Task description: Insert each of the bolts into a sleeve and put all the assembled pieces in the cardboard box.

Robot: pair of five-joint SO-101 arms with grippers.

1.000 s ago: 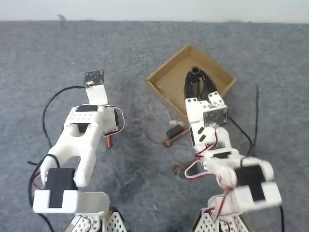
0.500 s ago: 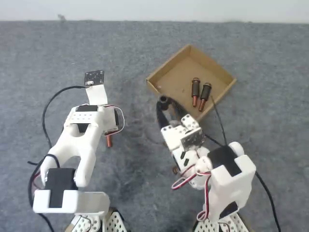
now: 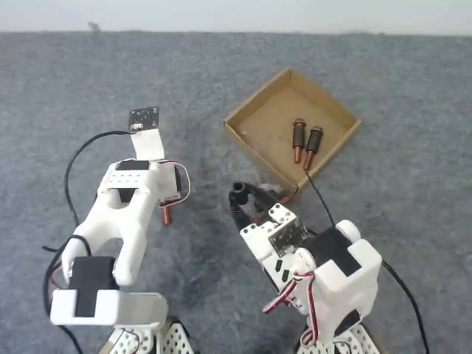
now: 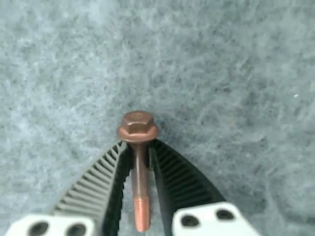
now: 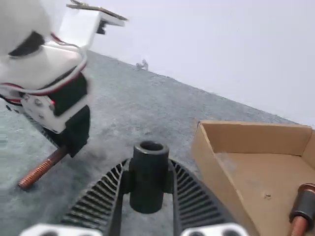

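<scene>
My left gripper (image 4: 139, 147) is shut on a copper bolt (image 4: 138, 129), gripping the shaft just under the hex head, low over the grey carpet. In the high view that bolt (image 3: 167, 214) pokes out beneath the left wrist. My right gripper (image 5: 149, 173) is shut on a black sleeve (image 5: 149, 181), held upright between the two arms, its open end up. From above, the sleeve (image 3: 239, 195) sits at the right arm's tip, just near of the cardboard box (image 3: 251, 110). Two assembled pieces (image 3: 298, 139) (image 3: 313, 147) lie side by side in the box.
A copper bolt end (image 3: 285, 197) peeks out by the box's near corner, beside the right arm. The left arm's cable (image 3: 81, 158) loops over the carpet at the left. The box wall (image 5: 216, 162) stands close beside the held sleeve.
The right arm has swung from above the box back toward the left arm, the black sleeve at its tip. The two pieces in the box have come into sight. The left arm has kept still.
</scene>
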